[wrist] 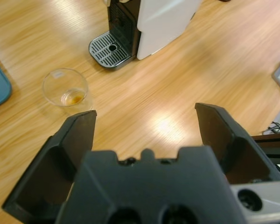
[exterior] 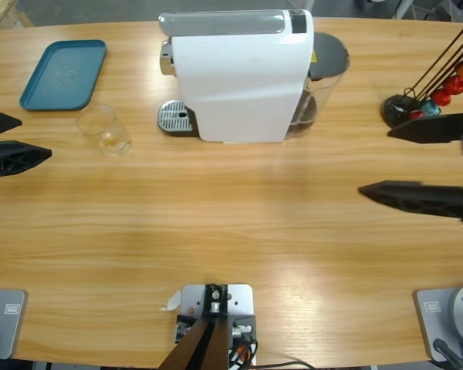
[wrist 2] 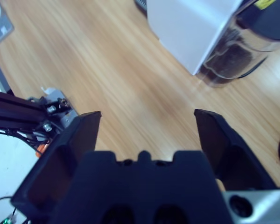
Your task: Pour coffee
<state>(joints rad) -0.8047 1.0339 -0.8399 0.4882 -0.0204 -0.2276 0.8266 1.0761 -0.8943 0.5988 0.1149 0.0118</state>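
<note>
The wooden worktop (exterior: 231, 223) carries everything. Largest on it is the white coffee machine (exterior: 239, 77), ahead of both claws, with a clear water tank (exterior: 324, 85) under a dark lid on the side nearer the right claw and a round metal drip grille (exterior: 175, 118) on the side nearer the left claw. A teal tray (exterior: 63, 74) lies beyond the left claw, away from the machine.

The left claw (exterior: 8, 139) hangs above bare wood with its jaws spread wide and nothing between them. The right claw (exterior: 417, 160) is likewise spread and empty, with bare wood in its gap in the right wrist view.

A rack of red and orange capsules (exterior: 447, 85) on thin black rods stands just beyond the right claw.

The small clear glass (wrist: 66, 89) stands just ahead of the left claw, off its left jaw, between that claw and the drip grille. The coffee (wrist: 74, 98) is a thin amber trace at its bottom.
</note>
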